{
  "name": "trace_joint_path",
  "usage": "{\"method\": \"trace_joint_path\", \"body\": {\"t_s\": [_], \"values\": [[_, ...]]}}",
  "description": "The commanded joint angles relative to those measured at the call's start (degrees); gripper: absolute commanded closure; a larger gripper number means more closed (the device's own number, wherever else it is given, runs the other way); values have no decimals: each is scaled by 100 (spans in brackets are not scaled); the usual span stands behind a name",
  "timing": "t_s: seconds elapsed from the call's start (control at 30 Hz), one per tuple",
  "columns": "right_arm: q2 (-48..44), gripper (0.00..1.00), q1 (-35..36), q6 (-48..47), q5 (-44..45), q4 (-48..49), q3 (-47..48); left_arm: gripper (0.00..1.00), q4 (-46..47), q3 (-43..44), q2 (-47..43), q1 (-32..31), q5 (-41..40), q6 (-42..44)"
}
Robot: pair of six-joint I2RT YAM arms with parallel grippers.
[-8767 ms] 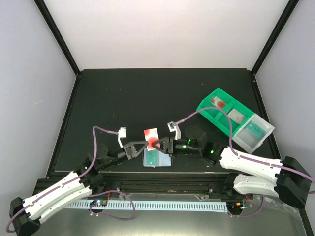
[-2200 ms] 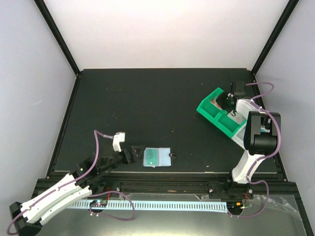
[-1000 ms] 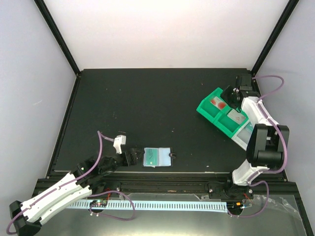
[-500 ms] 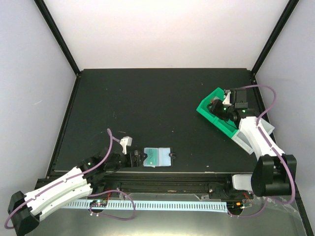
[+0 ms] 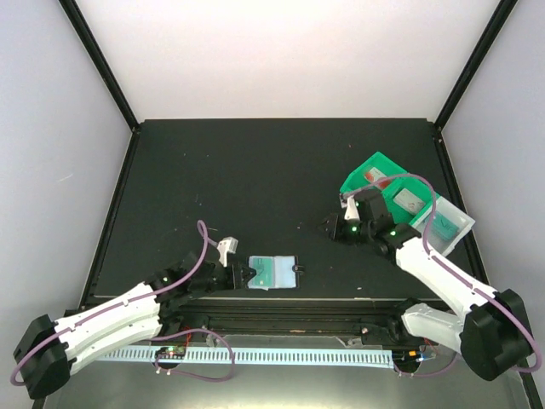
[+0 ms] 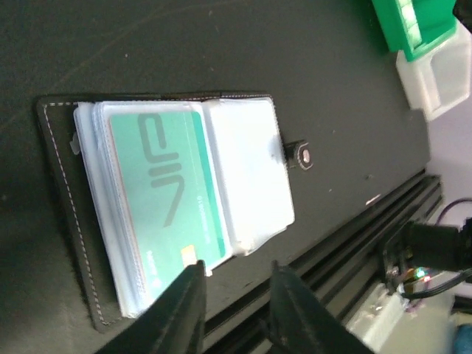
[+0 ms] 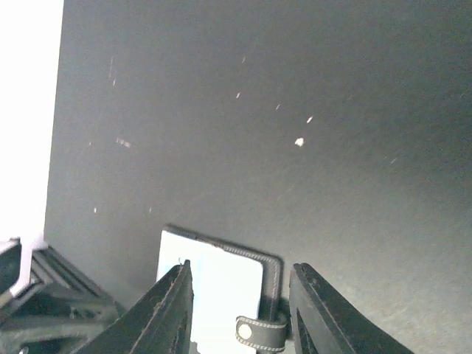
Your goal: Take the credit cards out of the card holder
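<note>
Though the card holder (image 5: 272,273) hugs the table (image 5: 213,183) rim, left gripper (image 6: 236,279) and right gripper (image 7: 242,274) both gape empty.

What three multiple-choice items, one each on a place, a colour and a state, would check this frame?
1. Where does the card holder lie?
A. At the table's far edge.
B. On the table near its front edge, by the left claw.
C. At its right edge.

2. What colour is the card showing in its pocket?
A. Red.
B. Yellow.
C. Teal.

3. How is the holder?
A. Spread open, lying flat.
B. Snapped shut.
C. Lifted off the table.

Answers:
1 B, the top view shows it by the front edge.
2 C, the left wrist view shows a teal face.
3 A, both halves lie open with the snap tab free.
</note>
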Motion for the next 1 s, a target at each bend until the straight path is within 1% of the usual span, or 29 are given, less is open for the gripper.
{"method": "trace_joint_path", "body": {"t_s": [0.0, 0.1, 0.2, 0.37, 0.63, 0.8, 0.97], "values": [[-265, 64, 592, 421, 66, 628, -348, 82, 232, -80, 166, 50, -35, 6], [-381, 65, 962, 648, 163, 913, -571, 92, 399, -175, 310, 52, -4, -46], [-411, 66, 1307, 925, 212, 1248, -767, 98, 512, -221, 487, 59, -11, -48], [-143, 67, 1927, 1267, 336, 1871, -928, 98, 547, -142, 828, 67, 2, 90], [873, 68, 2751, 1444, 485, 2390, -639, 99, 250, 14, 1065, 76, -90, 302], [1396, 70, 3015, 1592, 420, 2804, -600, 98, 260, -21, 1059, 74, -108, 299], [1721, 70, 3123, 1632, 404, 2949, -550, 98, 301, -45, 1083, 85, -95, 311]]}}
